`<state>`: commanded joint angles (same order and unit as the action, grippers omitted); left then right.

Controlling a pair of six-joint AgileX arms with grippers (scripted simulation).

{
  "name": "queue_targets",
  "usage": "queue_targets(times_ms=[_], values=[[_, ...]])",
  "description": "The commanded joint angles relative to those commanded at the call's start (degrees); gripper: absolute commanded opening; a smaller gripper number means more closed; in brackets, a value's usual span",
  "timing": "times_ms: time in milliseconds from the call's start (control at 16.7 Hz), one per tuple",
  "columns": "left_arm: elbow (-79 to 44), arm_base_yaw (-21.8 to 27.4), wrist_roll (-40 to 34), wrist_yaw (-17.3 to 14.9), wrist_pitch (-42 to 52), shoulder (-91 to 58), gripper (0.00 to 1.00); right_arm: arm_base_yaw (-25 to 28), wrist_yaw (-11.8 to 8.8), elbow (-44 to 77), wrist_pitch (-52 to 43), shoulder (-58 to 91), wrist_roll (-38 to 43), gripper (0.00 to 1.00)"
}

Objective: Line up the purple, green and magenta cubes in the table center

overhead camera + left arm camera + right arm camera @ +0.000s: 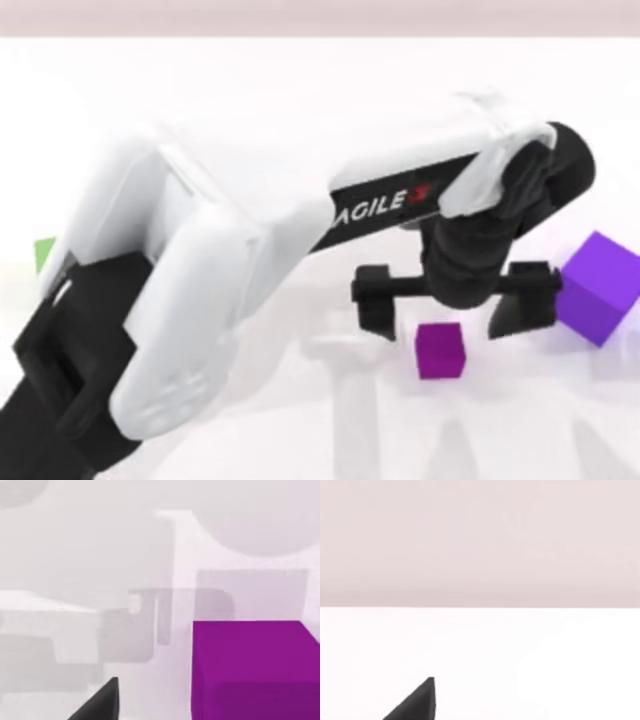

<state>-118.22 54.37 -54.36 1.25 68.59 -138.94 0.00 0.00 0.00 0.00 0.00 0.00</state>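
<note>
Below open left claw (455,312): magenta cube (441,351); purple cube (601,287) beside.

Magenta cube (440,351) just left of purple cube (601,287); green cube (44,254) far left, behind left arm (190,290).

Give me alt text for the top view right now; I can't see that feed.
The left arm reaches across the white table, its open tool hanging just above the magenta cube, holding nothing. The larger purple cube sits right of the tool near the table's right edge. Only a sliver of the green cube shows at the far left, behind the arm.
</note>
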Motion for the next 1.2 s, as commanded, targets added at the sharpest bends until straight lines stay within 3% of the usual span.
queue_targets(times_ms=[360,780,960,1200], values=[[-11.28,-0.7,-0.2,-0.01,12.27,0.84,1.0,0.0,0.0,0.0,0.0,0.0,0.0,1.0],[-11.16,-1.12,1.51,0.0,12.39,1.13,1.0,0.0,0.0,0.0,0.0,0.0,0.0,1.0],[-9.39,-3.91,8.59,0.0,11.64,2.1,1.0,0.0,0.0,0.0,0.0,0.0,0.0,1.0],[-4.6,-10.64,25.61,-0.16,9.89,4.58,1.0,0.0,0.0,0.0,0.0,0.0,0.0,1.0]])
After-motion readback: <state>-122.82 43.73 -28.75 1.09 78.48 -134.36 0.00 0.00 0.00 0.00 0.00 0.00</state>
